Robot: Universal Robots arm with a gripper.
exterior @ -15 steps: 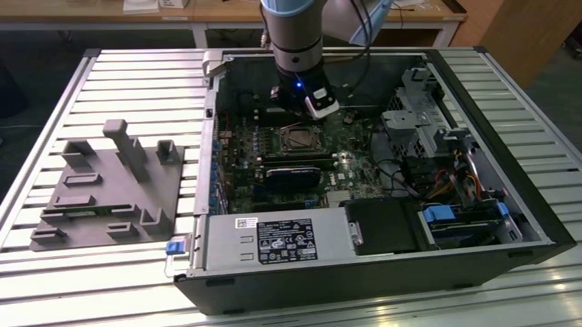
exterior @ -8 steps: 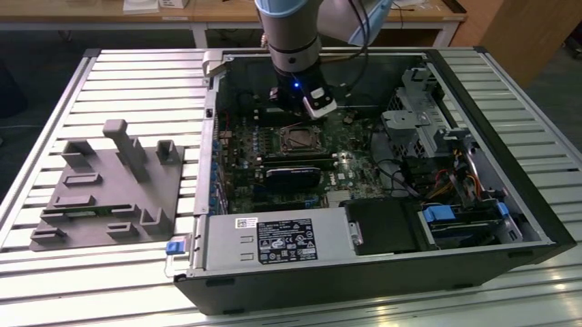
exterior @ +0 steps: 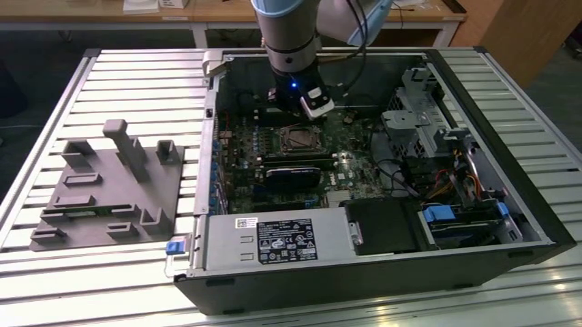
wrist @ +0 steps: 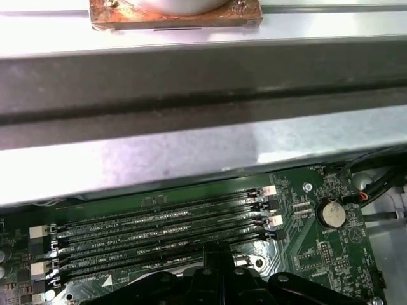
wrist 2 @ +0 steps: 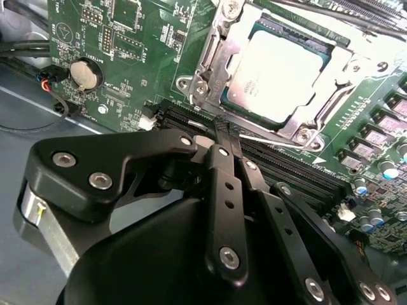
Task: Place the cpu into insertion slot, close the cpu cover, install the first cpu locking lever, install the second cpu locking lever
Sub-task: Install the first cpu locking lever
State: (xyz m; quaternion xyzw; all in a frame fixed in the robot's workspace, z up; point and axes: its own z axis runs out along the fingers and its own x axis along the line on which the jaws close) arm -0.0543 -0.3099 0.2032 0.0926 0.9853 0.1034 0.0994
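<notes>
The cpu (wrist 2: 280, 70) lies flat in the insertion slot (exterior: 281, 140), dull silver top up. In the second wrist view the cpu cover (wrist 2: 210, 60) is down over it, its silver frame lapping the chip's edges and the chip showing through the square cut-out. A thin metal locking lever (wrist 2: 270, 139) runs along the socket's edge, between the cover and the long black memory slots (wrist 2: 286, 168).

The gripper (wrist 2: 222, 127) stands just beside the socket with its black fingers pressed together. Their tips meet at one end of that lever; the rod is not nipped between them. In the first wrist view the gripper (wrist: 219, 254) sits over the memory slots (wrist: 159, 229), with a coin battery (wrist: 331, 214) near their ends on the green circuit board (wrist: 318, 254).

In the exterior view the arm (exterior: 289, 34) comes straight down into the open computer case (exterior: 364, 279), and the gripper (exterior: 289, 109) hangs just on the far side of the slot. The case lies on a slatted metal table (exterior: 136, 88). A grey fixture block (exterior: 109, 184) sits on the table at the exterior view's left, well apart from the socket.
</notes>
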